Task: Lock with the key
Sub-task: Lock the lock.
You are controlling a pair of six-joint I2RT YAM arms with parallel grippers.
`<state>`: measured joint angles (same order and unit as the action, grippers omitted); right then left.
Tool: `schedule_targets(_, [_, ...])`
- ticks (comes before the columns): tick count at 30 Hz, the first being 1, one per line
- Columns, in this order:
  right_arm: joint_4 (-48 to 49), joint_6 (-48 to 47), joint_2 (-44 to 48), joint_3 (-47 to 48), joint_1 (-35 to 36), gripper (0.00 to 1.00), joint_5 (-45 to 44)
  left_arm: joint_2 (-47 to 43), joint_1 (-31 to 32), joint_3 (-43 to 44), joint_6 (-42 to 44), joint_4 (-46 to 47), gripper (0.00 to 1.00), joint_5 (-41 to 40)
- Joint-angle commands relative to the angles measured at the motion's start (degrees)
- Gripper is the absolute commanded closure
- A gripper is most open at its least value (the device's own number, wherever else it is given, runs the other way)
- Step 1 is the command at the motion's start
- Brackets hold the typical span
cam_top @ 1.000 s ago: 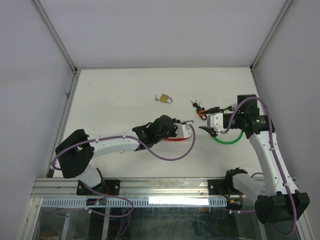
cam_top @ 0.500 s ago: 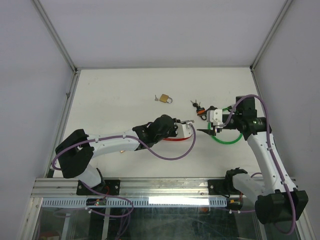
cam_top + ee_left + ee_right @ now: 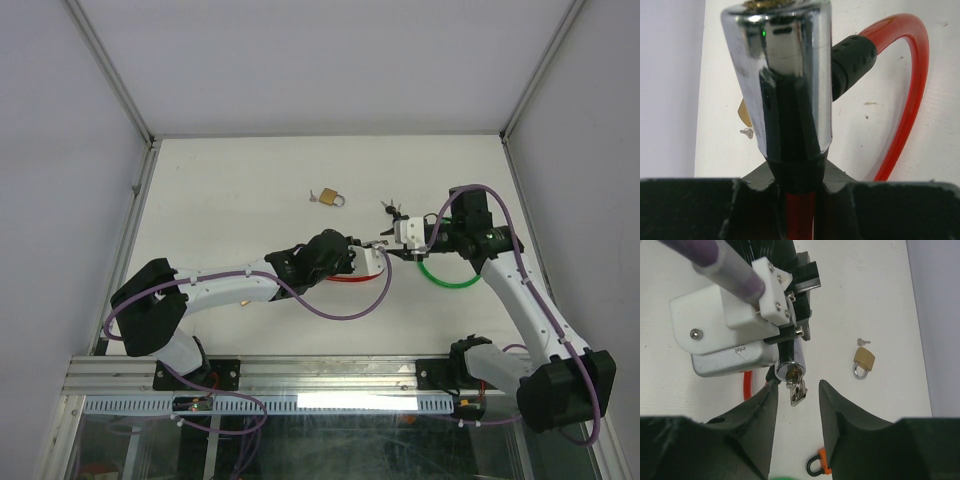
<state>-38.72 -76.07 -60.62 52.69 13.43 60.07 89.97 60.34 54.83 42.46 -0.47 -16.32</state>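
While the left claw (image 3: 796, 176) pinches the red-cabled chrome lock cylinder (image 3: 782, 75), its small silver key (image 3: 796, 392) juts endwise. The spread right claw (image 3: 798, 385) straddles it.

White table (image 3: 250, 170); pale grey walls (image 3: 300, 60)

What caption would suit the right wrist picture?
Open right fingers flank a key seated in the chrome lock cylinder; brass padlock beyond.

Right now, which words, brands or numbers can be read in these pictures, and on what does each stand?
"intel": on the silver camera housing at the left wrist, seen in the right wrist view.
Brass padlock: any marking is too small to read.
Nothing else is readable.
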Motion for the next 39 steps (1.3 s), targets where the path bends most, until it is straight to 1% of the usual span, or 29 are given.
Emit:
schedule_targets(1, [1.2,-1.5,-0.8,0.6,1.0,0.63,-2.2,0.8,-0.4,0.4,-0.3,-4.6,1.00,0.6])
schedule_targets(5, [0.4,-3.7,-0.8,0.5,1.3,0.76,-2.4,0.7,-0.4,0.4,-0.3,-4.6,1.00,0.6])
schedule_targets(10, [-1.5,-8.6,0.5,0.3,1.4,1.00,-0.9,0.8,-0.4,0.5,-0.3,-4.6,1.00,1.0])
schedule_targets(13, [-2.8,-14.3,1.3,-0.2,1.4,1.00,-0.8,0.9,-0.4,0.7,-0.4,-5.2,1.00,1.7])
schedule_targets(17, [-6.7,-26.7,1.3,-0.5,1.3,1.00,-1.2,0.9,-0.8,1.2,-0.8,-5.7,1.00,3.9])
schedule_targets(19, [-7.1,-30.2,1.2,-0.6,1.3,1.00,-1.9,0.6,-1.6,1.4,-1.2,-6.3,1.00,5.7])
schedule_targets(21, [-6.5,-31.7,1.3,-0.4,1.3,1.00,-3.3,0.3,-2.5,1.9,-1.6,-7.0,1.00,8.3])
schedule_targets(26, [-5.1,-30.8,2.0,1.3,1.2,1.00,-6.4,0.1,-4.9,3.2,-2.7,-9.0,1.00,13.1])
schedule_targets(32, [-5.4,-26.7,2.3,4.2,-0.2,1.00,-7.9,0.7,-7.4,5.3,-3.6,-12.6,1.00,17.9])
schedule_targets(37, [-6.6,-21.2,1.9,7.8,-2.1,1.00,-6.5,1.1,-9.9,8.1,-4.3,-17.5,1.00,24.0])
schedule_targets(39, [-6.1,-15.5,1.5,9.4,-2.3,1.00,-5.5,1.0,-10.4,9.1,-4.5,-18.9,1.00,25.4])
